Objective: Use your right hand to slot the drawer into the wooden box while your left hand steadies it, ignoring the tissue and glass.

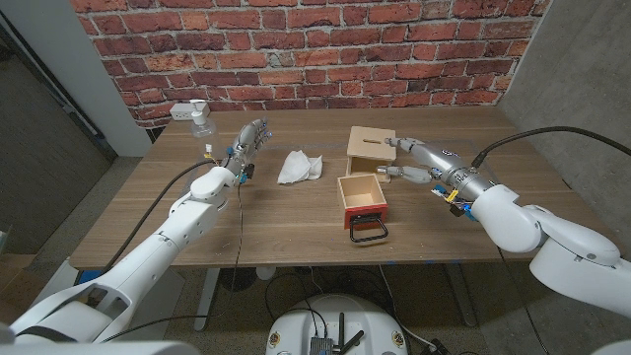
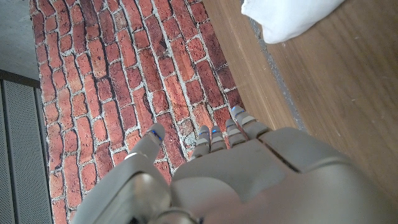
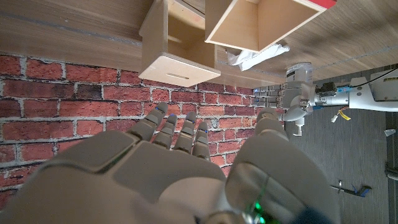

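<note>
Sitting nearest the table's [image 1: 148, 237] front edge, the drawer [image 1: 362, 200] lies out of its housing, its open wooden tray facing up and its red front panel with a black loop handle [image 1: 369, 233] turned toward the robot. Just behind it, apart from it by a narrow gap, stands the wooden box [image 1: 368, 144], a slot cut in its top. The right hand [image 1: 419, 161] hovers just beside the box's right side, fingers [image 1: 397, 143] spread and reaching toward it, holding nothing; whether a fingertip touches the wood cannot be told. The right wrist view shows the same fingers [image 3: 169, 127] apart, with the box [image 3: 176, 43] and drawer [image 3: 264, 22] beyond them, side by side and separate. Across the table, well apart from the box, the left hand [image 1: 248, 144] is raised on its edge, fingers [image 2: 214, 138] extended close together and gripping nothing. Between that hand and the box lies a crumpled white tissue [image 1: 299, 167]. Farther back, near the table's far left corner, stands a clear glass [image 1: 202, 120] by a small white block [image 1: 180, 110], under a red brick wall [image 1: 315, 44].
</note>
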{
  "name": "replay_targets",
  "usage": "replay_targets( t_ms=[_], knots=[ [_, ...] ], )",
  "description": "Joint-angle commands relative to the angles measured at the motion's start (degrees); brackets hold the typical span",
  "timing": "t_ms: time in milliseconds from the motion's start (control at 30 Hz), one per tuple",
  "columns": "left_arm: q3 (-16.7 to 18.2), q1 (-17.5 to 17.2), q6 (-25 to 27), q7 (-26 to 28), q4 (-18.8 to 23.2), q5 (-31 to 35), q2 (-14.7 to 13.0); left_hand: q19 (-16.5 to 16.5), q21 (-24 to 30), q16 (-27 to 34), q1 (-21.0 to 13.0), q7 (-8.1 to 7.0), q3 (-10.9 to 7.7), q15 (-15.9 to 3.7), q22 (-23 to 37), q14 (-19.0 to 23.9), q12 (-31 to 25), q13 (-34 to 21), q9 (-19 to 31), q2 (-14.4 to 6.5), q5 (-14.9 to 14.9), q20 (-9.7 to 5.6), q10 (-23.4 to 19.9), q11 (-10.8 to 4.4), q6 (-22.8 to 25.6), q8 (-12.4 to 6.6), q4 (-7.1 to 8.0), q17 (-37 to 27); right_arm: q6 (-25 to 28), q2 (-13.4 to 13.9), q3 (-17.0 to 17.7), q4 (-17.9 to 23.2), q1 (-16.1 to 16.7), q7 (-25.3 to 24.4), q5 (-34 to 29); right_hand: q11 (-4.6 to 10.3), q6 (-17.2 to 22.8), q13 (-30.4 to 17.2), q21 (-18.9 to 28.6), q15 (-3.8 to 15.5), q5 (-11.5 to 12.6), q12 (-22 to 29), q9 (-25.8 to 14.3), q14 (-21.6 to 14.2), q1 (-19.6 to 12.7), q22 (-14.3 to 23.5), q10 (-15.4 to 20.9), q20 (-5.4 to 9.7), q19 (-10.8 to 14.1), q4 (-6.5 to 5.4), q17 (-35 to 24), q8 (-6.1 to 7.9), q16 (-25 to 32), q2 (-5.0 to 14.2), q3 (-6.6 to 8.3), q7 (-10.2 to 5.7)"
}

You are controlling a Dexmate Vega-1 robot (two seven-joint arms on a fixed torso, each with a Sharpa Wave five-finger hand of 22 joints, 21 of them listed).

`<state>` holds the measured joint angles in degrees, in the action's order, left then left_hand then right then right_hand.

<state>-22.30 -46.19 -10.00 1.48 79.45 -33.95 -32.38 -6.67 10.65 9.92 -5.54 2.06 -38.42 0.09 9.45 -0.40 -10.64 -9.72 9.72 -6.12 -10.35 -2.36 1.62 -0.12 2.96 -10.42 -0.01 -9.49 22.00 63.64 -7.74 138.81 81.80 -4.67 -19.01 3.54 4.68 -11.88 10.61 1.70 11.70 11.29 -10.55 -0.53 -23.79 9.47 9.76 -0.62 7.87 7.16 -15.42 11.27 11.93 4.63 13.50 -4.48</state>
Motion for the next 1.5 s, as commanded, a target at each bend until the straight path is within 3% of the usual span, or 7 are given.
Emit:
replay_targets(
  t_ms=[33, 167, 600, 767, 933, 1267, 1500],
  knots=[
    [0.3, -0.5, 0.1, -0.1, 0.0, -0.4, -0.3, -0.4, 0.2, 0.1, -0.1, 0.00, -0.30, 0.22, 0.2, 0.4, -0.3, -0.2, 0.3, -3.2, 0.0, -2.35, -0.2, -0.05, 0.6, -0.05, -0.20, -0.1, 6.3, 5.1, -2.2, 5.4, -2.0, 6.0, -4.2, 0.24, 0.4, -0.2, 0.2, 0.70, 0.4, 0.3, -0.3, -0.8, -1.4, 0.3, -0.4, -0.44, 0.3, 0.88, -0.1, 0.49, 0.8, -0.02, 0.41, -0.23],
    [0.2, -0.5, -0.1, -0.5, -0.3, -0.5, -0.2, -0.4, 0.2, 0.1, 0.0, 0.01, -0.36, 0.24, 0.2, 0.4, -0.3, -0.2, 0.3, -3.3, 0.0, -2.36, -0.3, 0.06, 0.6, -0.05, -0.19, -0.1, 8.5, 6.4, -2.9, 6.9, -2.5, 7.5, -5.3, 0.17, 0.1, -0.2, 0.2, 0.66, 0.6, 0.3, -0.3, -1.1, -1.8, 0.3, -0.5, -0.78, 0.3, 1.25, -0.1, 0.41, 0.9, -0.19, 0.56, -0.38],
    [-0.2, 0.1, -0.3, -1.4, -1.4, -0.6, 0.2, -0.4, 0.2, 0.1, 0.1, 0.05, -0.53, 0.32, 0.2, 0.4, -0.3, -0.3, 0.3, -3.3, 0.0, -2.32, -0.5, -0.04, 0.7, -0.08, -0.19, -0.1, 15.5, 10.2, -7.1, 11.4, -6.5, 13.8, -8.9, 0.00, -1.2, -0.4, 0.1, -2.35, 1.0, 0.2, -0.4, 1.2, -3.3, 0.3, -1.3, -1.68, -0.5, 2.33, -0.2, 0.06, 0.4, -1.03, 1.09, -1.21],
    [-1.0, 1.0, -0.1, -1.3, -1.3, 1.2, -0.5, -0.4, 0.1, 0.1, 0.2, 0.01, -0.63, 0.56, 0.2, 0.4, -0.5, -0.3, 0.3, -3.4, 0.0, -2.28, -0.9, 0.07, 1.0, -0.16, -0.21, -0.1, 18.2, 10.9, -11.1, 12.8, -11.4, 19.3, -10.7, -0.23, -0.8, -0.5, 0.2, -2.71, 1.0, 0.6, -0.5, 1.2, -4.4, 0.3, -0.5, -2.10, -0.3, 2.84, -0.2, 0.44, 0.5, -1.52, 1.44, -1.35],
    [-1.2, 1.9, -1.4, -1.9, -2.7, 1.3, 0.6, -0.3, 0.1, 0.1, 0.2, 0.02, -0.71, 0.56, 0.2, 0.4, -0.4, -0.3, 0.3, -3.4, 0.0, -2.33, -1.0, 0.01, 1.1, -0.17, -0.26, -0.1, 21.4, 9.5, -19.2, 13.8, -18.6, 28.8, -18.9, -0.48, -0.5, -0.7, 0.2, -3.45, 1.2, 0.8, -0.5, 1.7, -5.6, 0.3, 0.0, -2.94, -0.3, 3.20, -0.2, 0.70, 0.5, -1.77, 1.94, -1.18],
    [-0.9, 1.9, -1.8, -1.9, -2.9, 0.9, 0.9, -0.2, 0.1, 0.1, 0.3, 0.09, -0.88, 0.58, 0.2, 0.5, -0.4, -0.3, 0.3, -3.4, 0.0, -2.35, -1.1, 0.03, 1.3, -0.19, -0.37, 0.0, 22.3, 5.9, -24.1, 13.9, -21.8, 35.9, -26.8, -0.25, 0.8, -1.0, 0.2, -5.14, 1.3, 1.7, -0.6, 1.4, -8.5, 0.2, 2.2, -5.17, -0.2, 3.54, -0.1, 1.33, 0.9, -3.27, 2.84, -1.84],
    [-0.9, 1.8, -1.7, -2.3, -3.1, 0.7, 0.8, -0.2, 0.1, 0.1, 0.3, 0.06, -0.97, 0.58, 0.2, 0.5, -0.4, -0.3, 0.3, -3.4, 0.0, -2.37, -1.2, -0.07, 1.4, -0.20, -0.42, 0.0, 21.4, 3.0, -25.2, 13.4, -22.6, 40.2, -30.8, 0.33, 2.1, -1.3, 0.1, -5.65, 1.2, 2.2, -0.6, 0.9, -11.0, 0.2, 3.8, -6.22, -0.3, 3.67, -0.1, 1.90, 1.2, -4.24, 3.65, -2.63]
  ],
)
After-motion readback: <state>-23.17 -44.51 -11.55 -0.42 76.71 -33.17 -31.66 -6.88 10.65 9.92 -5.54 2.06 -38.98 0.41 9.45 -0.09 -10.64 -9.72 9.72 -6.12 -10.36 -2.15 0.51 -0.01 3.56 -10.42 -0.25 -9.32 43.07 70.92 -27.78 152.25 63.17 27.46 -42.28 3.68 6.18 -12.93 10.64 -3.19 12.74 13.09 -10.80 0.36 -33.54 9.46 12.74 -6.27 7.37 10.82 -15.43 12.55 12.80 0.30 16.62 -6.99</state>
